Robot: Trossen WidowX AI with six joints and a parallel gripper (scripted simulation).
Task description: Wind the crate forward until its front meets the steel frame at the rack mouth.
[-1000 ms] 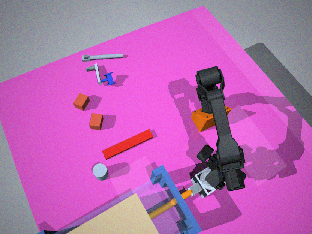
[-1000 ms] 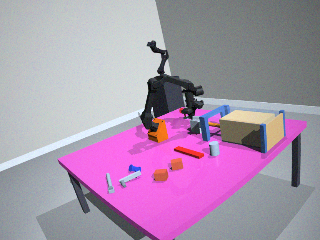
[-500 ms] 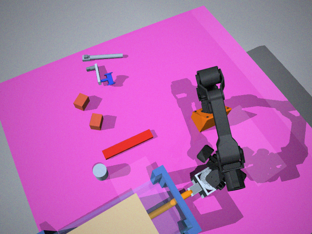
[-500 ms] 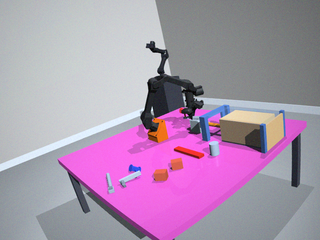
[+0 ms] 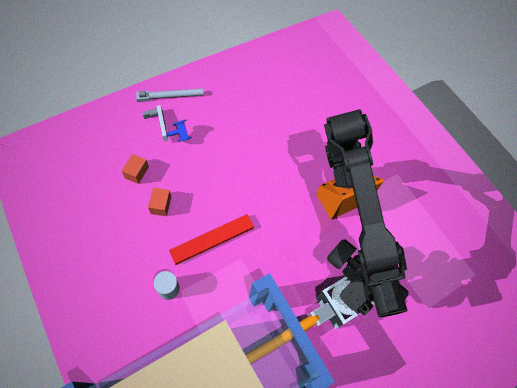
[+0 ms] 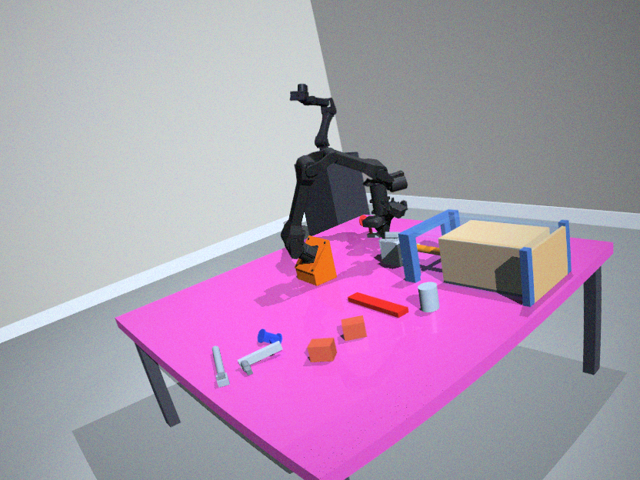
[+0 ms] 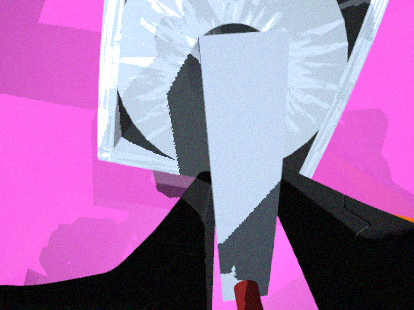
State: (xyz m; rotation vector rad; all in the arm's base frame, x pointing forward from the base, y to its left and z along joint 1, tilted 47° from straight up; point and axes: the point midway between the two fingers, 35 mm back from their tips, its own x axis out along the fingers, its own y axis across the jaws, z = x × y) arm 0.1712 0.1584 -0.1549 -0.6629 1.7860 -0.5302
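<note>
The grey winch [image 5: 340, 304] [image 6: 390, 251] [image 7: 150, 56] stands on the pink bench just outside the blue steel frame [image 5: 276, 301] [image 6: 409, 256]. An orange strap [image 5: 280, 341] [image 6: 428, 248] runs from it through the frame to the tan crate [image 5: 194, 362] [image 6: 491, 256]. The crate sits flat under the clear guard, with a gap between its front and the frame. The pale grey winch handle [image 7: 240, 155] sits with its key end in the winch's top hole. My gripper [image 7: 240, 178] [image 6: 380, 224] hangs over the winch and is shut on the handle's grey arm.
A red bar [image 5: 211, 238], two orange cubes [image 5: 135, 168] [image 5: 159, 201] and a grey cylinder [image 5: 166, 283] lie left of the rack. A grey bar [image 5: 170, 94] and a crank with a blue knob [image 5: 181, 130] lie far left. The arm's orange base [image 5: 333, 198] stands behind the winch.
</note>
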